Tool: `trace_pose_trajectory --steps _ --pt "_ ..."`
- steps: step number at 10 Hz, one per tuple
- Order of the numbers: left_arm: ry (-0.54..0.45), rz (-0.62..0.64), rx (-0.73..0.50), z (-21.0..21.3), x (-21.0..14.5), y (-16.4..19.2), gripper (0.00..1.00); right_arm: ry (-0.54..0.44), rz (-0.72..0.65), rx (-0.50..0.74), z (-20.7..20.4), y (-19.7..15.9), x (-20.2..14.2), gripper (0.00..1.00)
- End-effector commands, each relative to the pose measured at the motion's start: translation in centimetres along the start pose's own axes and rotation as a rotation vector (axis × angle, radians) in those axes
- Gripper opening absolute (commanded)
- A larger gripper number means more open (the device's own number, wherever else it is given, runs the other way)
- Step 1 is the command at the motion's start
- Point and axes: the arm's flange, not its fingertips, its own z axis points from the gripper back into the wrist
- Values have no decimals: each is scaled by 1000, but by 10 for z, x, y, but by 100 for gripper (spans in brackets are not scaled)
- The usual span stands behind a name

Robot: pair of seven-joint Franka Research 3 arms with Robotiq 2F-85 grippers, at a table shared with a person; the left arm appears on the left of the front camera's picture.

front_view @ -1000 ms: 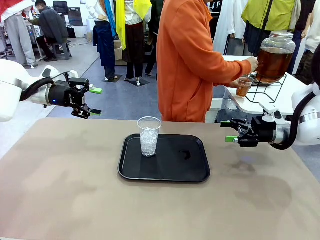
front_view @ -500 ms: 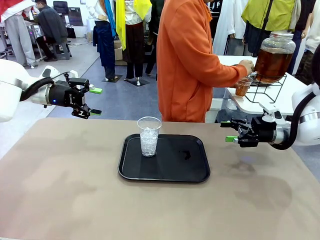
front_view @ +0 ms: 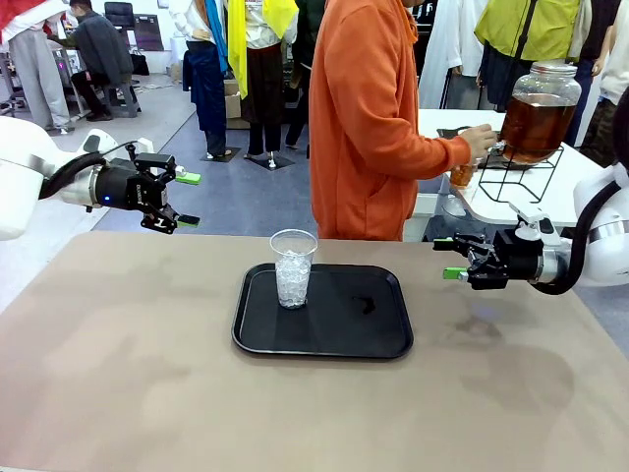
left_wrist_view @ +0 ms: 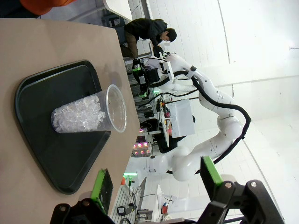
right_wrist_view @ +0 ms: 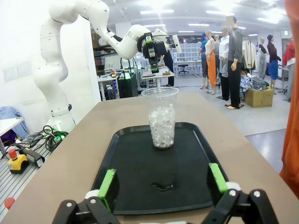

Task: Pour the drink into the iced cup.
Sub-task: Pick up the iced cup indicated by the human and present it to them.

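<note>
table runs off the near edge. person in orange at the far side, head cut off. dispenser jar on a side counter, holds the amber drink; tap hidden by the person's hand. black tray mid-table, iced cup upright on its left part. left gripper and right gripper both spread wide, empty. small cup half hidden by the sleeve.
</note>
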Motion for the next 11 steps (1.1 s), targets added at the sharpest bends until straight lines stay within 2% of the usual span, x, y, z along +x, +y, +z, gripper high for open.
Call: trace_pose_trajectory --steps 1,11 --pt "-5 4 -7 0 0 -2 100 -3 4 1 0 0 2 100" --pt "-5 4 -7 0 0 -2 100 -3 4 1 0 0 2 100"
